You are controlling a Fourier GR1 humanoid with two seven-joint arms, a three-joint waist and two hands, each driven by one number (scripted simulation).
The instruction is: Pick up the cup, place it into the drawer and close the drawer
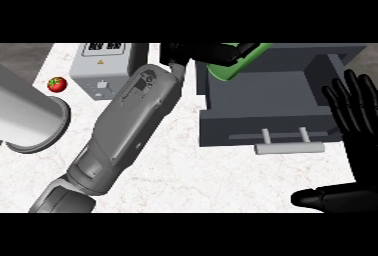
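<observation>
The black left hand (210, 51), at the end of its long grey forearm, has its fingers curled round the bright green cup (230, 66). The cup lies tilted, its long axis running from 1 o'clock down to 7 o'clock, over the back left corner of the open dark grey drawer (221, 127). The drawer's free floor lies toward 4 o'clock from this hand, so I judge lowering comes next. The right hand (354, 120) rests with fingers spread at 3 o'clock of the drawer, nearer its pale handle (289, 148).

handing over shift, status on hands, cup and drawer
Left hand shut on green cup, over open drawer's back corner. Right hand open, resting beside drawer. Nothing blocking.
</observation>
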